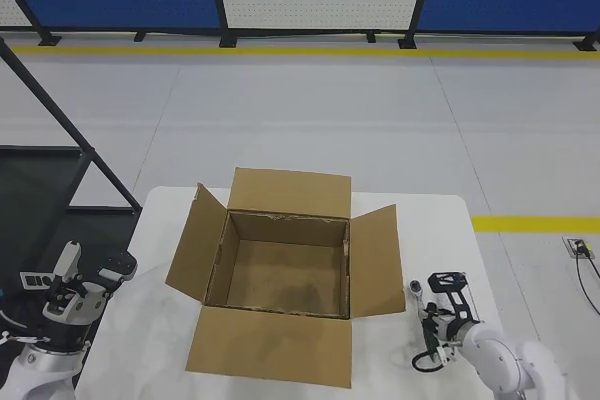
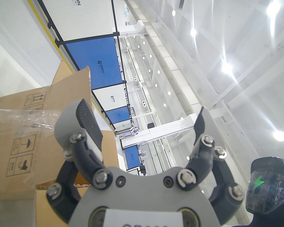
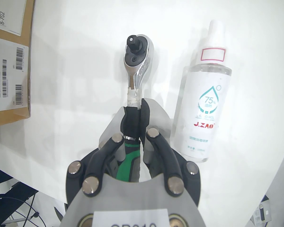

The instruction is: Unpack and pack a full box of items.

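Bright ceiling lamps (image 2: 227, 67) far above the box (image 2: 69, 90) make starry glare; the table (image 3: 85, 24) beside the box shines white.

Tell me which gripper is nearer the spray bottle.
Right. The right gripper, shut on the ratchet, is directly beside the bottle; the left gripper is open on the far side of the box.

The top camera looks steeply down; the left wrist camera faces the ceiling (image 2: 227, 36), the right wrist closely downward; all share the brown cardboard box (image 1: 270, 345).
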